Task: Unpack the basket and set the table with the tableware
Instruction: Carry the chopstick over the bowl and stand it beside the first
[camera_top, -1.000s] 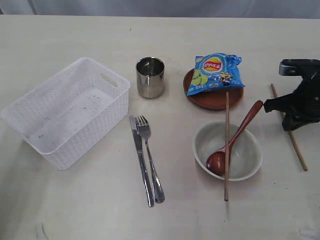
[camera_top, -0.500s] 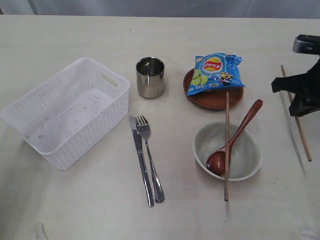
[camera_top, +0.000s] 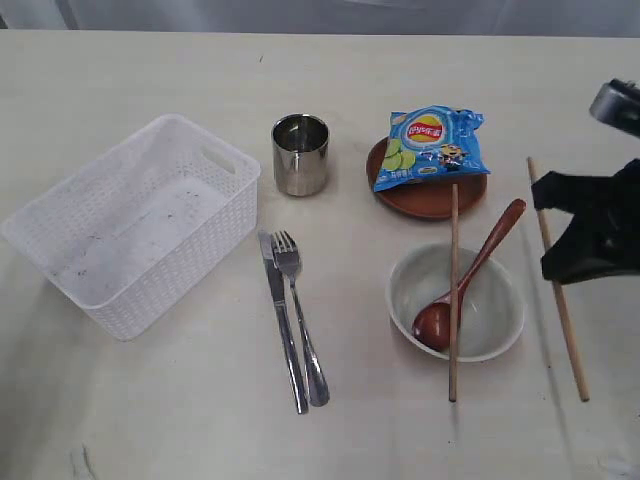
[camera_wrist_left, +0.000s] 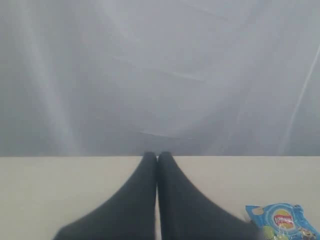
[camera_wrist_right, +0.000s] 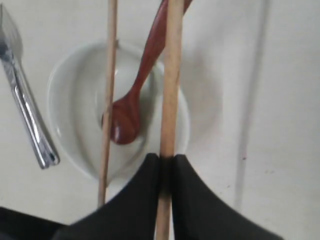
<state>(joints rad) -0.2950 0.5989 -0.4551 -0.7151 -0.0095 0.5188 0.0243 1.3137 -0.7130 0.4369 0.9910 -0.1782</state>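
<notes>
The empty white basket (camera_top: 130, 225) sits at the table's (camera_top: 180, 420) left. A steel cup (camera_top: 300, 153), a knife (camera_top: 282, 325) and a fork (camera_top: 302, 325) stand out on the table. A brown plate (camera_top: 430, 200) lies under a blue chip bag (camera_top: 430, 148). The pale bowl (camera_top: 500, 320) holds a reddish wooden spoon (camera_top: 470, 275), and one chopstick (camera_top: 453, 350) lies across it. My right gripper (camera_top: 556, 232) (camera_wrist_right: 166, 160) is shut on the second chopstick (camera_top: 570, 340) (camera_wrist_right: 170, 75), just right of the bowl (camera_wrist_right: 65, 100). My left gripper (camera_wrist_left: 157, 157) is shut and empty, outside the exterior view.
The chip bag (camera_wrist_left: 282, 220) shows at the edge of the left wrist view. In the right wrist view the fork handle (camera_wrist_right: 27, 125) lies beside the bowl, and the spoon (camera_wrist_right: 132, 115) and the other chopstick (camera_wrist_right: 109, 100) cross it. A pale curtain hangs behind the table.
My right gripper has swung the held chopstick from the far right edge toward the bowl and nearer the front. Everything else has stayed in place.
</notes>
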